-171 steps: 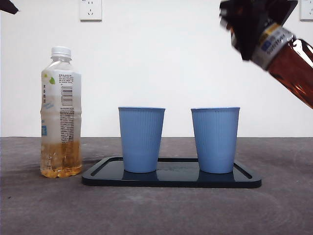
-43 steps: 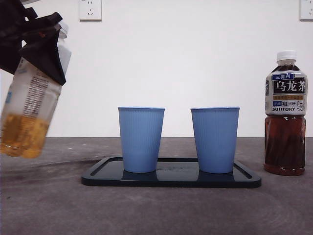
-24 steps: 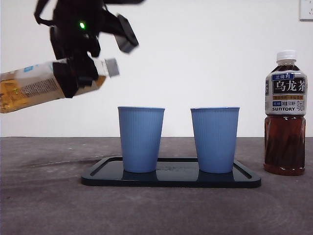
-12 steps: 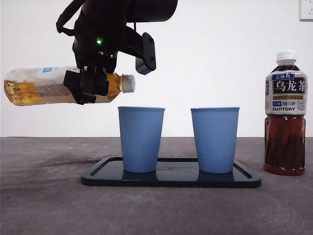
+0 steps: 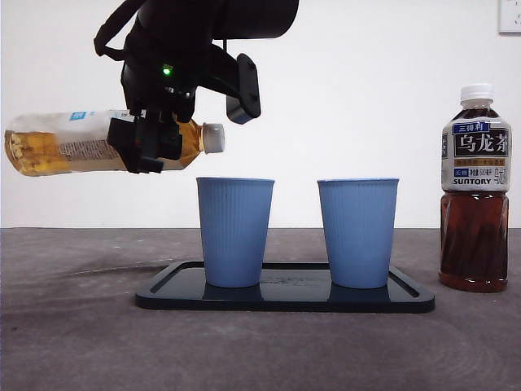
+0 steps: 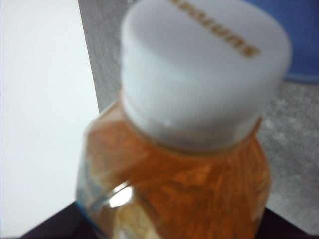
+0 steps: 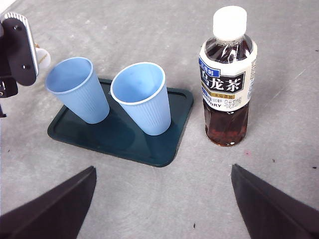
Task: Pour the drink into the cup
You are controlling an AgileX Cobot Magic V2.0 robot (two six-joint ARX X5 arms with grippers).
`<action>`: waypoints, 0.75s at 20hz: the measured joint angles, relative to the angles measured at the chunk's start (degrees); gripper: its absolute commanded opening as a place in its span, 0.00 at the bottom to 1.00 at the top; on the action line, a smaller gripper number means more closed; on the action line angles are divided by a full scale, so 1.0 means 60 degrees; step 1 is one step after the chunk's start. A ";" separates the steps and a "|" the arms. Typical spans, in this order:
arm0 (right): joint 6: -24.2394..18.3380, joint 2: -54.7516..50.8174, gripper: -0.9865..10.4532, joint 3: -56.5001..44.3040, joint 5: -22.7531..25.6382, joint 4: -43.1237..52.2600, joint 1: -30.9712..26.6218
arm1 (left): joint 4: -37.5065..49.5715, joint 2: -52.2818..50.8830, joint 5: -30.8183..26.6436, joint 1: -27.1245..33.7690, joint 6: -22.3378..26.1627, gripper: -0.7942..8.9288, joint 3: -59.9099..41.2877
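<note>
Left hand (image 5: pixel 148 145): I grip the pale tea bottle (image 5: pixel 89 144) around its upper body, jaws clamped on it, and hold it nearly level in the air.
Bottle cap: the white cap (image 6: pixel 204 69) is on the neck; it sits above the rim of the left cup (image 5: pixel 235 231), over the side of its opening away from the right cup (image 5: pixel 358 231).
Hidden, left wrist view: the cap and the amber shoulder fill the picture and are blurred. My own jaws show only as dark corners. Only a blue sliver of a cup rim shows behind the cap.
Hidden, front view: my hand covers the middle of the bottle's label. The cups' insides cannot be seen from this height.
Cups, right wrist view: both interiors look empty.
Right hand (image 7: pixel 162 206): released, jaws spread wide, held high above the tabletop (image 7: pixel 124 199), touching nothing.
Tray (image 5: pixel 285 296): dark and flat; both cups stand upright on it, apart, with a clear gap between them.
Dark tea bottle (image 5: pixel 475 187): upright, capped, on the tabletop beyond the tray's end by the right cup, not touching it.
Open room: air is free between the cap and the left cup's rim. Bare tabletop lies under the held bottle and in front of the tray.
</note>
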 measured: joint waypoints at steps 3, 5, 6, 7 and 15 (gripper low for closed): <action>0.0000 0.0000 0.46 0.0000 0.0000 -0.0029 0.0000 | -0.0109 -0.0142 0.0007 0.0080 -0.1177 0.26 0.0000; 0.0000 0.0000 0.46 0.0000 0.0000 -0.0044 0.0000 | -0.0313 -0.0565 0.0062 0.0211 -0.2211 0.26 0.0000; 0.0000 0.0000 0.46 0.0000 0.0000 -0.0044 0.0000 | -0.0441 -0.0860 0.0240 0.0299 -0.2703 0.26 0.0004; 0.0000 0.0000 0.46 0.0000 0.0000 -0.0044 0.0000 | -0.0546 -0.1173 0.0674 0.0419 -0.3126 0.26 0.0004; -0.0007 0.0000 0.46 0.0000 0.0000 -0.0280 0.0000 | -0.0528 -0.3595 0.4962 0.2044 -0.5144 0.26 0.0004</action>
